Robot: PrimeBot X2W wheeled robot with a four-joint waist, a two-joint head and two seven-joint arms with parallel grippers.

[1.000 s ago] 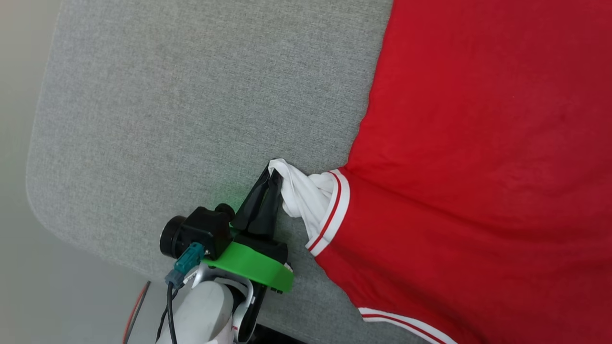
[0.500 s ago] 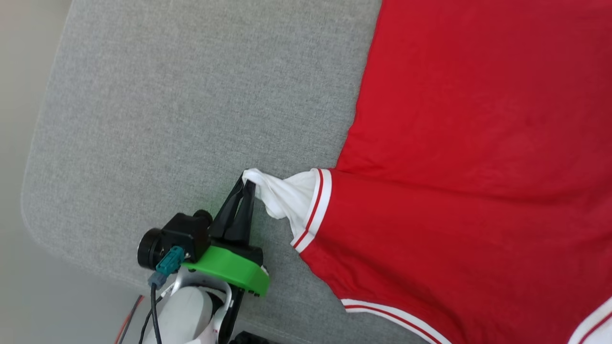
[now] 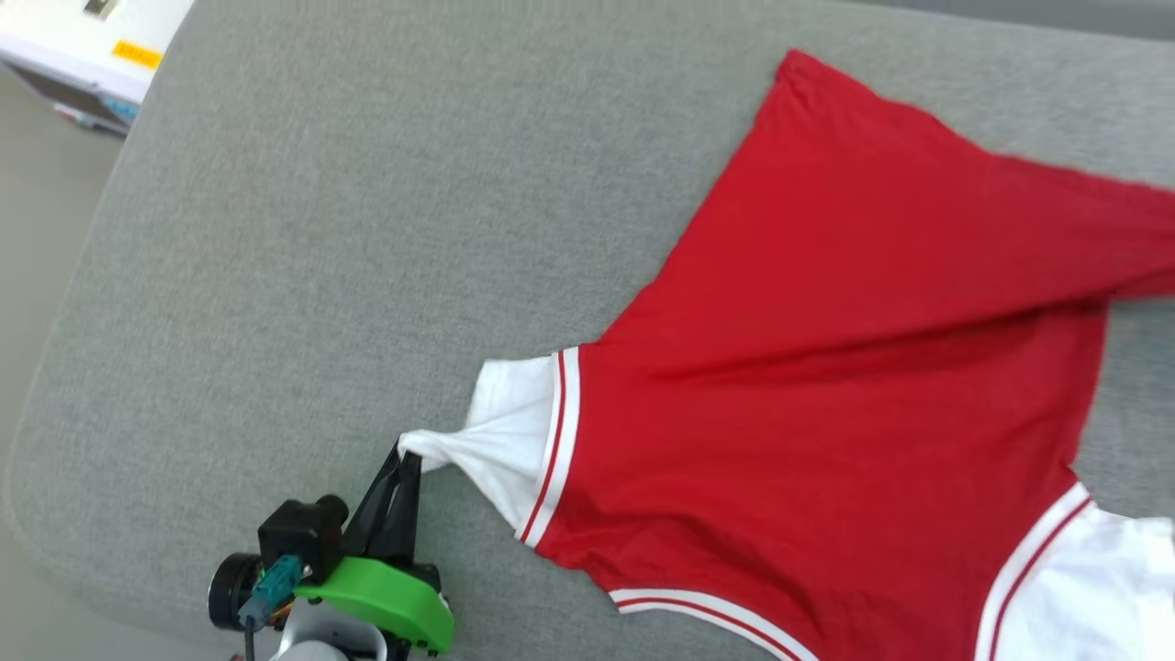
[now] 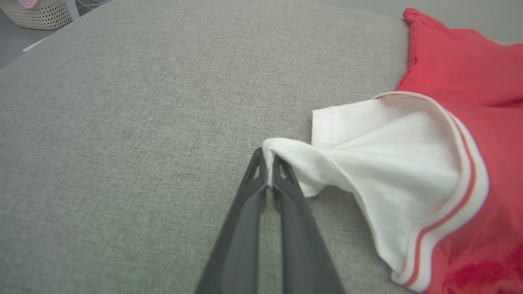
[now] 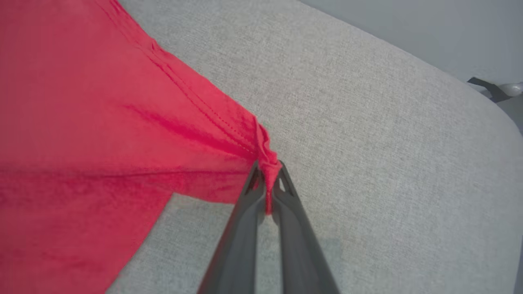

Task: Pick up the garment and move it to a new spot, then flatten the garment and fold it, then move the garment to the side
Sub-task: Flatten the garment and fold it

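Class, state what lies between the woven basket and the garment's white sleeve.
In the left wrist view, bare grey padded surface stretches from near the woven basket to the garment's white sleeve.

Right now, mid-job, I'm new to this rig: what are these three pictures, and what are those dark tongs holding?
The tongs are the robot's two grippers. The wide picture comes from its head camera, looking down on a grey padded surface where a red jersey T-shirt lies. The other two come from wrist cameras looking along each gripper's fingers. The left gripper is shut on the shirt's white sleeve; the right gripper is shut on its red stitched edge.
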